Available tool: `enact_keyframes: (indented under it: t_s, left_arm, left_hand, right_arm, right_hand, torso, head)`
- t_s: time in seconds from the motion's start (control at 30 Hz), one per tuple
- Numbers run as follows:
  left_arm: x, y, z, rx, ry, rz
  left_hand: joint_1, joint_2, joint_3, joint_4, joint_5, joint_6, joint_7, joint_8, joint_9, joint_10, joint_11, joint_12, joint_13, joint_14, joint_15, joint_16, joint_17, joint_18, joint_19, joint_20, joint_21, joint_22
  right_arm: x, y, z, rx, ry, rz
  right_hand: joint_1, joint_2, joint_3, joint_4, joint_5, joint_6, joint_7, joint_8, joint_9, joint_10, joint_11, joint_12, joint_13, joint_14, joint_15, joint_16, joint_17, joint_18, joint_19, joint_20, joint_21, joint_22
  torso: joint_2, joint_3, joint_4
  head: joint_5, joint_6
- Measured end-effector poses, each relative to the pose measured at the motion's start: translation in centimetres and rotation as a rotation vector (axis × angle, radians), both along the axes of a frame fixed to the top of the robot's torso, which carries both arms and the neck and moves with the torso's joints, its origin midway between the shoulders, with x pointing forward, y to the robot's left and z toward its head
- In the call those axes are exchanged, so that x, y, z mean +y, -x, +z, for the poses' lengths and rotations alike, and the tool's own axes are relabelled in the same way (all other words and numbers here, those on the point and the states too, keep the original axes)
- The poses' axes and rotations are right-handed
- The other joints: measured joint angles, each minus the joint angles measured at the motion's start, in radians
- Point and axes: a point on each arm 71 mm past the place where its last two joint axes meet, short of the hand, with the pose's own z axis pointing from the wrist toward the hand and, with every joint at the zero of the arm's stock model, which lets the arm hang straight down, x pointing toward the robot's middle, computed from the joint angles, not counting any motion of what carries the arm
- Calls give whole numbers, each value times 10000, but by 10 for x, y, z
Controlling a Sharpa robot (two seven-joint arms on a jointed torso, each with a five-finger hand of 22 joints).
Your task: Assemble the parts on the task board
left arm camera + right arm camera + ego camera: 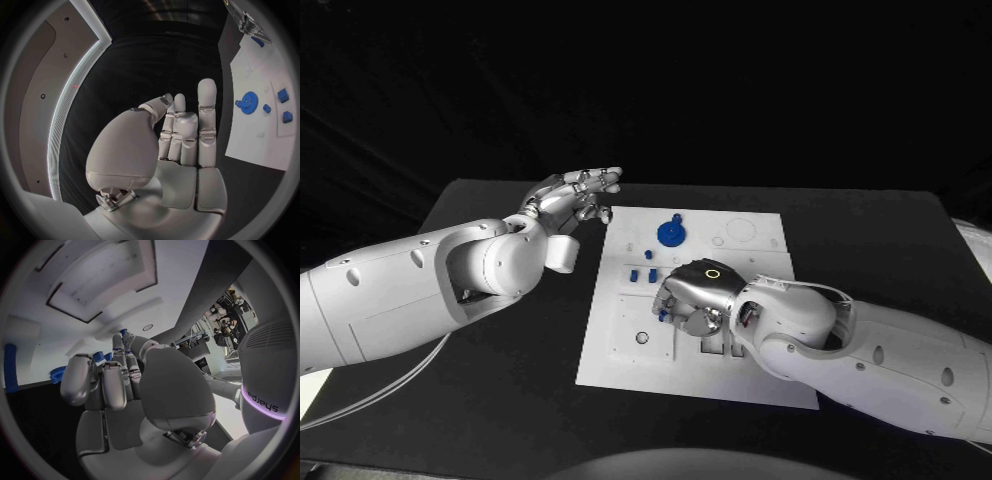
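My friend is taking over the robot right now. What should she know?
Left hand: held off the board's far left corner, fingers apart, holding nothing.
Right hand: down over the middle of the task board, fingers curled; whether it holds a part cannot be told.
Blue gear sits on the board's far part; small blue parts lie just nearer, beside the right hand.
Done: unclear. Left: the loose parts look unassembled.

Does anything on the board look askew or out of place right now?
Nothing stands out. The board lies flat on the table, the blue gear sits near its far edge, and small blue parts lie beside the right robot hand. The left robot hand hovers off the board, holding nothing.
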Motion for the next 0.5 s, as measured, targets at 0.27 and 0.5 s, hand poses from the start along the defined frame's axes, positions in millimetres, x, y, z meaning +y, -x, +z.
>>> enact_keyframes:
  t_s: [0.27, 0.5]
  left_arm:
    - [0, 0, 0, 17, 1, -30]
    - [0, 0, 0, 32, -1, -48]
  left_hand:
    - [0, 0, 0, 0, 0, 0, 0, 0, 1, 1, 0, 0, -1, 0, 0, 0, 1, 0, 0, 0, 0, 1]
    - [0, 0, 0, 0, 0, 0, 0, 0, 1, 1, 0, 0, -2, 0, 0, 0, 1, 1, 0, 0, 1, 1]
  right_arm:
    - [2, 1, -1, -96, 191, 68]
    - [1, 1, -3, -156, 234, -39]
  right_hand:
    - [-281, -280, -175, 59, 43, -169, 177, -56, 2, -614, 144, -55, -31, -2, 80, -83, -181, 0, -60, 60, -137, -212]
    - [-641, -639, -774, 135, 43, -1013, 314, -82, -229, -2011, 359, -87, -77, -1, 217, -280, -495, 234, -399, 287, -901, -1366]
  torso:
    - [-4, 0, -1]
    - [-5, 3, -3]
  head:
    - [-6, -14]
    - [-21, 3]
